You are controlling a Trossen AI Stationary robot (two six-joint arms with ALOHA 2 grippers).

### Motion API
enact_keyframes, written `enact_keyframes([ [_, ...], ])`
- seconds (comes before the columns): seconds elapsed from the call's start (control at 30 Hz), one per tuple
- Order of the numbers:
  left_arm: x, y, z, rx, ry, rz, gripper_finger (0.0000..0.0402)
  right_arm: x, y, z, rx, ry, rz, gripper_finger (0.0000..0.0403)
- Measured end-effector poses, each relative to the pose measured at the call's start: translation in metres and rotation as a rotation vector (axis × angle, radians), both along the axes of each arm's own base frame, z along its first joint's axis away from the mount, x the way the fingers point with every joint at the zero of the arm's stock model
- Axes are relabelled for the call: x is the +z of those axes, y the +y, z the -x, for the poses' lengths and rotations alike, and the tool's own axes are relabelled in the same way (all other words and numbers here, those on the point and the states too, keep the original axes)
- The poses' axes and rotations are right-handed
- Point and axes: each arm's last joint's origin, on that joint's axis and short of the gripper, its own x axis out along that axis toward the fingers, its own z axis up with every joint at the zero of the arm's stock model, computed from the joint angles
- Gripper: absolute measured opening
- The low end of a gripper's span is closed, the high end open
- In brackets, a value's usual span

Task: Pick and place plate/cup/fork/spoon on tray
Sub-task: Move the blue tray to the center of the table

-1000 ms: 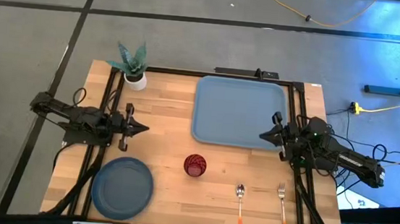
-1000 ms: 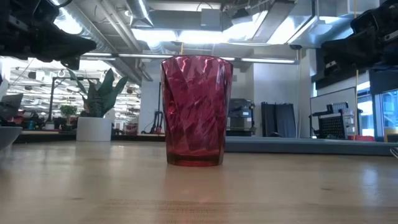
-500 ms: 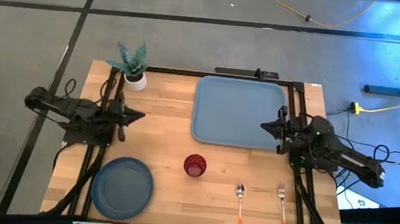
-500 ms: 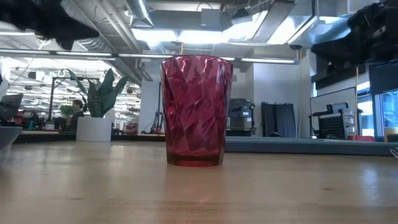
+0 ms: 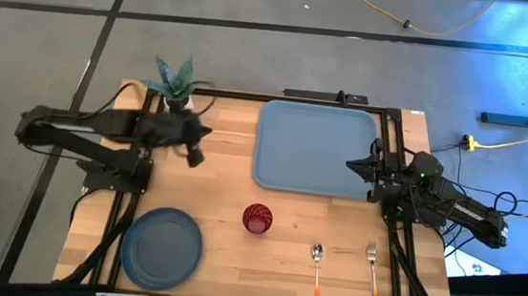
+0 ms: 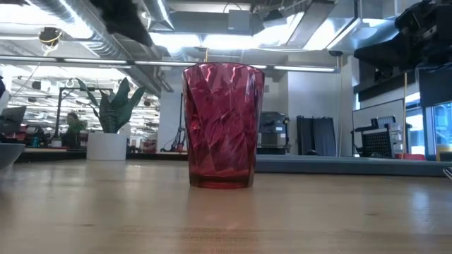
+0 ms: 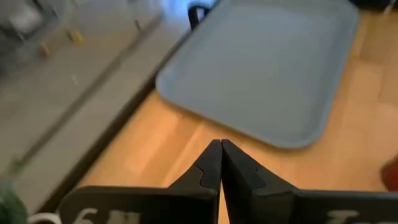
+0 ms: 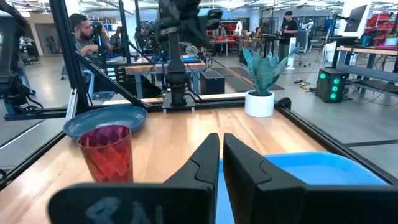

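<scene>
- Hovering above the tabletop (image 5: 222, 187) at about 10 o'clock from its middle, the left pincer (image 5: 196, 155) is clenched, its two fingers pressed together with nothing between them in the left wrist view (image 7: 221, 163).
- At 3 o'clock, the right pincer (image 5: 351, 165) hangs by the tray's right edge; its fingers are likewise clenched on nothing in the right wrist view (image 8: 221, 155).
- At 1 o'clock lies the tray (image 5: 317, 148), flat and bare, its long side running along the tabletop's far edge.
- Just below the tray, near the tabletop's middle at 6 o'clock, the cup (image 5: 257, 218) stands upright; the low view shows it resting squarely on the wood (image 6: 222, 125).
- At 7 o'clock sits the plate (image 5: 161, 246), well apart from the cup.
- At 5 o'clock lie the spoon (image 5: 316, 271) and, farther right, the fork (image 5: 372, 271), side by side but apart, orange handles toward the near edge.
- At 11 o'clock a potted plant (image 5: 176, 85) stands in the corner; its pot seems partly covered by the left arm, though that is hard to make out.
</scene>
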Motion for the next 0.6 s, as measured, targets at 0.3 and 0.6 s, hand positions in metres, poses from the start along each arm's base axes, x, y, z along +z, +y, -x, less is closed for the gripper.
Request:
enact_keyframes([
  [0.3, 0.008, 0.070, -0.049, 0.053, 0.038, 0.382, 0.0000, 0.000, 0.000, 0.000, 0.013, 0.001, -0.002, 0.0025],
  [0.6, 0.016, 0.096, -0.077, 0.010, -0.016, 0.395, 0.0000, -0.001, 0.000, 0.000, 0.012, 0.014, -0.005, 0.0025],
])
